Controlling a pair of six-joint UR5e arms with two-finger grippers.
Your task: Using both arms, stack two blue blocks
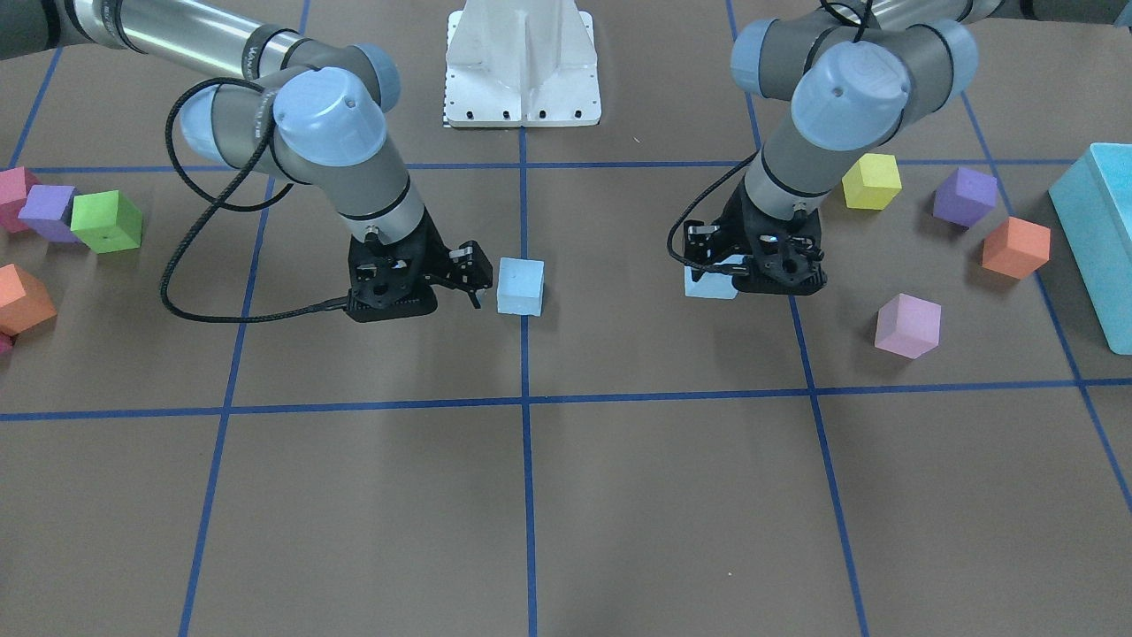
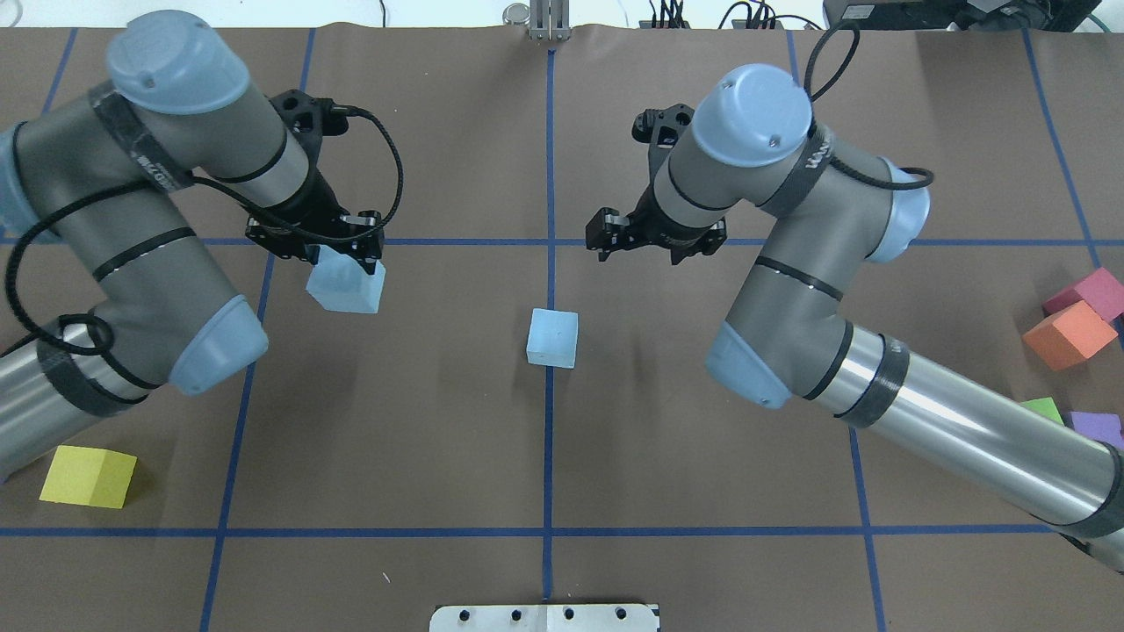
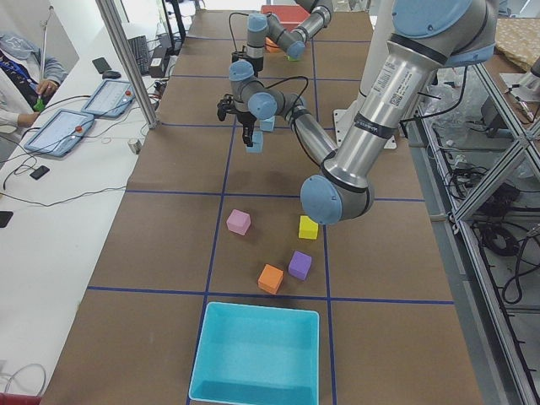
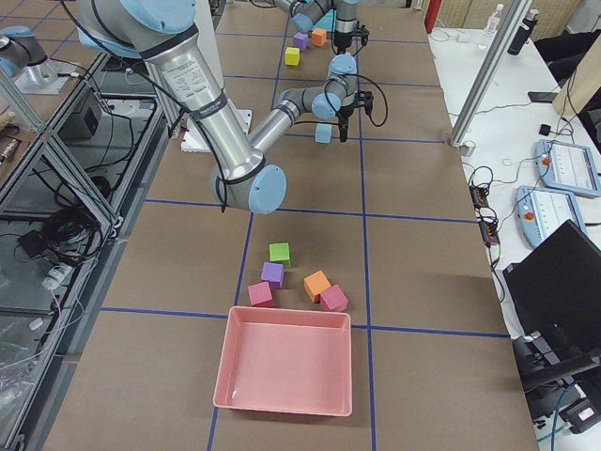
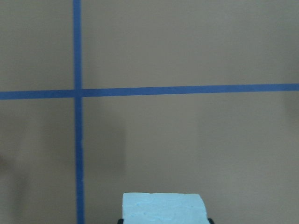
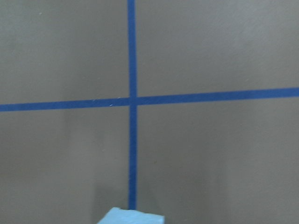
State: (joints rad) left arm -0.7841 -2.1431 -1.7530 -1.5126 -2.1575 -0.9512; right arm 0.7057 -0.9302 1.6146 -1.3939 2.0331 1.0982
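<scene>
One pale blue block (image 2: 553,338) sits alone on the table at the centre gridline; it also shows in the front view (image 1: 520,286). My right gripper (image 2: 654,250) is open and empty, just beside that block in the front view (image 1: 473,279); the block's corner shows at the bottom of the right wrist view (image 6: 133,217). My left gripper (image 2: 342,262) is shut on the second blue block (image 2: 345,288), which is slightly tilted and to the left of the centre block. The held block also shows in the front view (image 1: 710,283) and the left wrist view (image 5: 163,209).
On my left lie yellow (image 1: 871,180), purple (image 1: 964,196), orange (image 1: 1015,248) and pink (image 1: 907,326) cubes and a turquoise bin (image 1: 1101,230). On my right lie green (image 1: 106,221), purple (image 1: 49,212) and orange (image 1: 22,299) cubes and a pink tray (image 4: 286,371).
</scene>
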